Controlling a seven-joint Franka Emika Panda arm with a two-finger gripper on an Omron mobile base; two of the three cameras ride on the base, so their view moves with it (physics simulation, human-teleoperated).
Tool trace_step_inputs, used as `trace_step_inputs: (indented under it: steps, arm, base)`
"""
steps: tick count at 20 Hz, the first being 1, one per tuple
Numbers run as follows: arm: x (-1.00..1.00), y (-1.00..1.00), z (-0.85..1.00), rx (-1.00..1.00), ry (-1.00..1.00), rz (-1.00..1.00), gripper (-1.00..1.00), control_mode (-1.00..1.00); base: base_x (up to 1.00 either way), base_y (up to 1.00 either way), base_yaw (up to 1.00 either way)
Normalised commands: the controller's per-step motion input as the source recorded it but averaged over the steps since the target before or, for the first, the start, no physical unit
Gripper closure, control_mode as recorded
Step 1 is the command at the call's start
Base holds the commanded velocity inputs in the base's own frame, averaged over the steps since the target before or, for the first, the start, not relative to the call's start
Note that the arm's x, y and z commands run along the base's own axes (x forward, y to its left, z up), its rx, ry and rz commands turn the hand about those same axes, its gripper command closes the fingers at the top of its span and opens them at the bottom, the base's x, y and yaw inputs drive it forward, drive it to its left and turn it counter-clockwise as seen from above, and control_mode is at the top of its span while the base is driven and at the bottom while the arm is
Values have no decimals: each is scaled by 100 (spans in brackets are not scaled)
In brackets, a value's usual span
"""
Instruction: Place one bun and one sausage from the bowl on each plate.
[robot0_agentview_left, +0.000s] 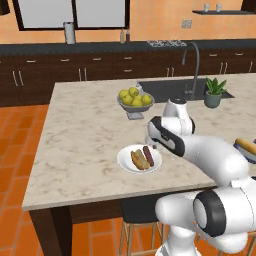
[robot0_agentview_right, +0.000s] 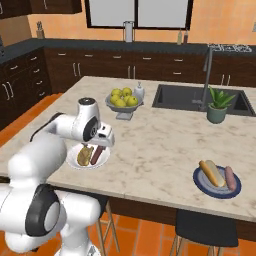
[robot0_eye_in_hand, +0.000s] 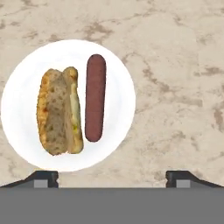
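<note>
The white plate (robot0_eye_in_hand: 68, 105) sits near the front edge of the marble table (robot0_agentview_left: 80, 145), toward its left end in the right base view. It carries one bun (robot0_eye_in_hand: 59, 111), split and toasted, and one reddish-brown sausage (robot0_eye_in_hand: 95, 97) lying just beside it, parallel, the two close but seemingly not touching. The dark blue-grey plate (robot0_agentview_right: 217, 183) sits well apart, near the front edge on the right, and likewise carries a bun (robot0_agentview_right: 211, 172) and a sausage (robot0_agentview_right: 230, 178) side by side.

The pincer (robot0_eye_in_hand: 111, 178) hangs above the white plate with its fingertips (robot0_eye_in_hand: 43, 178) spread wide at either side of the hand view and nothing between them; it holds nothing.

Judgement: both plates appear fully served, one bun and one sausage each, so the placing work looks complete. The brown bowl cannot be located in these views (its contents therefore cannot be checked). What remains, if anything, is likely only to lift the arm clear of the white plate without disturbing the sausage.

A grey footed fruit bowl (robot0_agentview_left: 134, 102) stands farther back, untouched.
</note>
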Motion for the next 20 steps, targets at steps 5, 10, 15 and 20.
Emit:
trace_step_inputs:
  steps: [5, 10, 15, 20]
  arm:
    - [-100, -32, 99, 0, 0, 3, -100, -100]
    - [-100, -14, 100, 0, -1, 0, -100, -100]
    - [-100, -1, 100, 0, -6, 0, -100, -100]
    - [-100, -5, 80, 0, -2, 0, -100, -100]
  base:
    - [0, 0, 0]
    - [0, 0, 0]
    - [0, 0, 0]
    - [0, 0, 0]
